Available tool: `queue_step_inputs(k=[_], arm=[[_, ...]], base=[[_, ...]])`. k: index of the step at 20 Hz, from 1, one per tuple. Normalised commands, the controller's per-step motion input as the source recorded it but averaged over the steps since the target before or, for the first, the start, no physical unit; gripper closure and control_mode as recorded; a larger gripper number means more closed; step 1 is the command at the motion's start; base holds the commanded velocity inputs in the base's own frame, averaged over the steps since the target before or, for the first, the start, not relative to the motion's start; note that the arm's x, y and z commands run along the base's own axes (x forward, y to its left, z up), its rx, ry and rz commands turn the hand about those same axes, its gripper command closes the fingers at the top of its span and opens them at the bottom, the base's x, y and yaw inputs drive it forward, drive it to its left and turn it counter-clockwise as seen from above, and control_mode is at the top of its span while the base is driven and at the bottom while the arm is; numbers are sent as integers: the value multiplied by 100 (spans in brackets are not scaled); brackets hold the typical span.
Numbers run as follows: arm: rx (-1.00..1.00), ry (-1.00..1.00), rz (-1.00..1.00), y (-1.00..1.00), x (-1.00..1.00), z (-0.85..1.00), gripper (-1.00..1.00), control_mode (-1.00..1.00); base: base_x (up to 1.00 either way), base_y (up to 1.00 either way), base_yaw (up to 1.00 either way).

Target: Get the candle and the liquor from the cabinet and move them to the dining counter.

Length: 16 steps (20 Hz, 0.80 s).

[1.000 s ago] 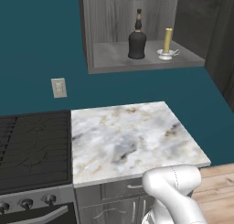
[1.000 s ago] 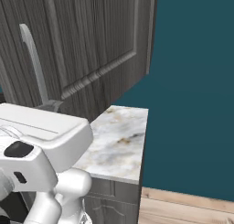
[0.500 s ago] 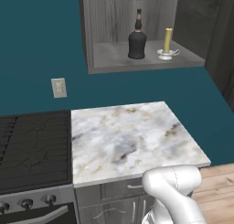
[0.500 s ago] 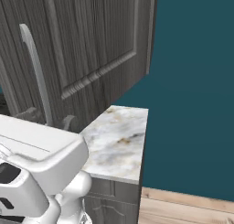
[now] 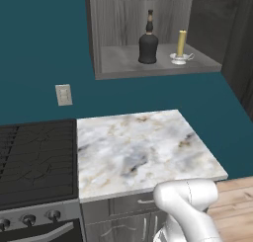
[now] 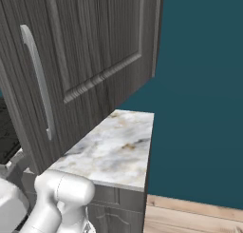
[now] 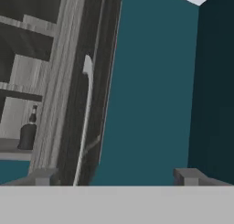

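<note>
The arm has dropped lower; jaws spread, empty. Reach into the cabinet point(image 5: 158, 68), centring on the liquor point(image 5: 147, 43), clear of the candle point(image 5: 181, 47).

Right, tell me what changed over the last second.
The arm has sunk down and to the left in the right base view, away from the bar handle on the cabinet door. The gripper stands open, with nothing between its tips. The door stayed swung open. The liquor and the candle stayed side by side in the cabinet.
</note>
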Motion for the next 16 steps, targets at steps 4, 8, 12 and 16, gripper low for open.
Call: queue_step_inputs(k=[4, 8, 12, 16], arm=[[-4, 12, -12, 97, -36, 0, -100, -100], [-10, 5, -15, 100, -7, 0, -100, -100], [-6, 0, -18, 99, 14, 2, -100, -100], [0, 0, -20, 65, 40, 12, -100, -100]], base=[[0, 0, 0], [0, 0, 0], [0, 0, 0], [0, 0, 0]])
